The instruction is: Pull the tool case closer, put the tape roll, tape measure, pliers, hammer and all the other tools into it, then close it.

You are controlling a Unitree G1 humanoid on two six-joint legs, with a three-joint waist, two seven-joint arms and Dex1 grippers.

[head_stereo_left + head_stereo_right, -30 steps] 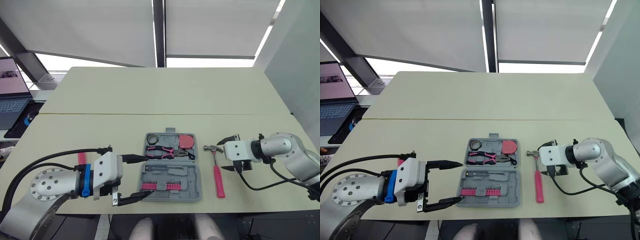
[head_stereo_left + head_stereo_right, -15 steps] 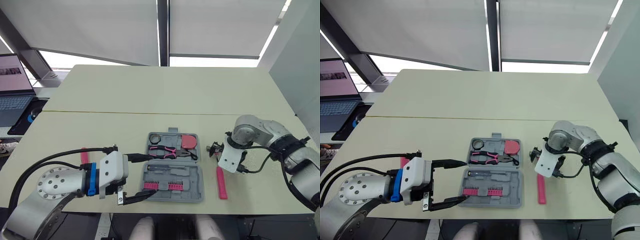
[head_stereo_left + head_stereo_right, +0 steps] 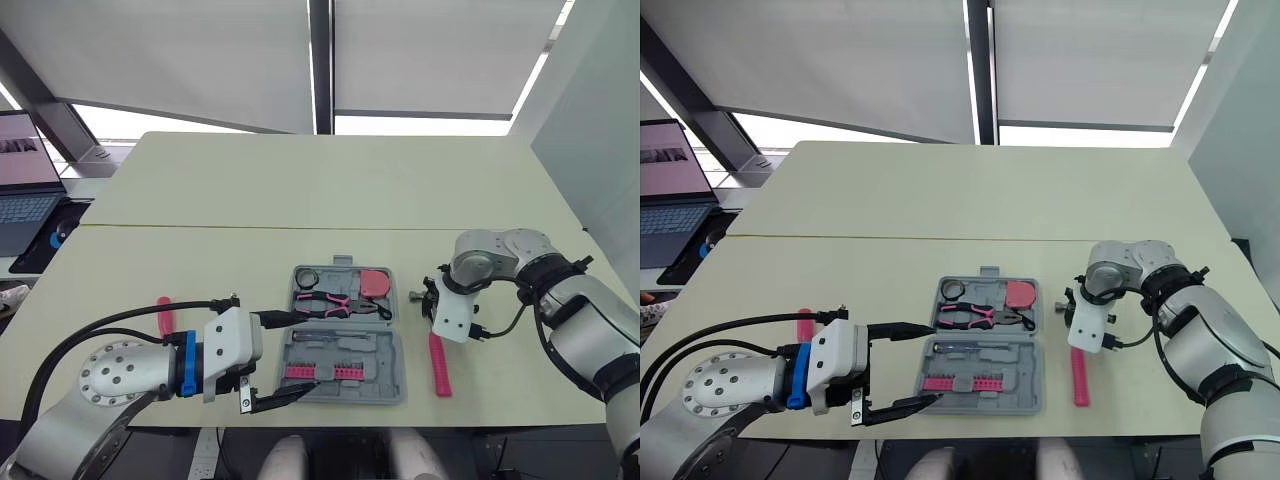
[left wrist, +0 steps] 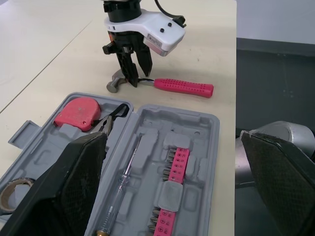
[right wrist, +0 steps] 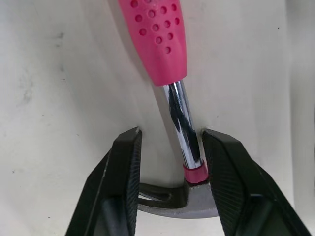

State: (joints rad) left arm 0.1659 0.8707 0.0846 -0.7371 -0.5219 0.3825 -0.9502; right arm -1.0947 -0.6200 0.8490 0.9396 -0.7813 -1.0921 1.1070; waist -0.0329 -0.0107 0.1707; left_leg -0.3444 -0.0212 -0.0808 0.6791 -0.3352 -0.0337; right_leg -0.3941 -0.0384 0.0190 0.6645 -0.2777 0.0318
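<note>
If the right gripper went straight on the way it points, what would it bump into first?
Probably the hammer: the right gripper has its open fingers astride its steel shaft beside the head, with the table just beneath.

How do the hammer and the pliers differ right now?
The hammer lies on the table, right of the tool case; the pliers lie inside its far half. The open right end effector straddles the hammer's shaft; nothing touches the pliers. Both have pink grips.
</note>
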